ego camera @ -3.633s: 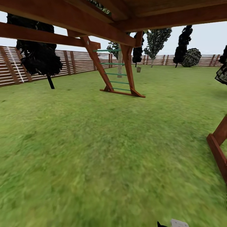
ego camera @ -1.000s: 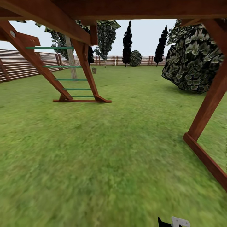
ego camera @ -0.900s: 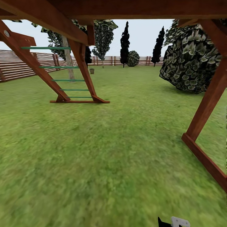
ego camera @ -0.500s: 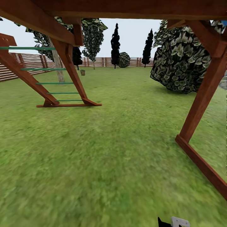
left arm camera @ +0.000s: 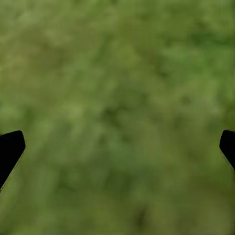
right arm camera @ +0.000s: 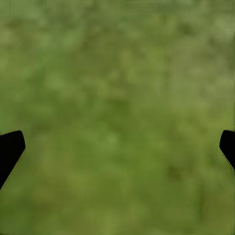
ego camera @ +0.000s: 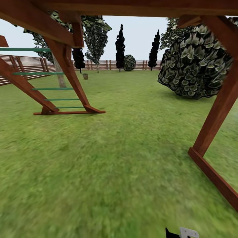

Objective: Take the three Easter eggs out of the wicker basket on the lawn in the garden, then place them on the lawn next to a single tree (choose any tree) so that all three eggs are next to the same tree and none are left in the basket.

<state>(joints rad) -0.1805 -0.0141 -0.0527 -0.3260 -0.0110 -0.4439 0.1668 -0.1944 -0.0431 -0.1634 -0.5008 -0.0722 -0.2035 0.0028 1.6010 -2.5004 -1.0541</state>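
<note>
Green grass of the lawn (ego camera: 119, 158) spreads across most of our head view, framed by a red-brown wooden play frame (ego camera: 62, 62) with green rungs at the upper left and its other leg (ego camera: 216, 122) at the right. Far off in the upper left, just right of that frame, we see the wicker basket (ego camera: 85, 76) as a small brown shape on the grass, near the tree (ego camera: 60, 74) with the bare grey-brown trunk; its contents are too small to tell. Our left gripper (left arm camera: 117, 147) and right gripper (right arm camera: 117, 147) both hang over blurred grass with fingertips spread wide and nothing between them.
</note>
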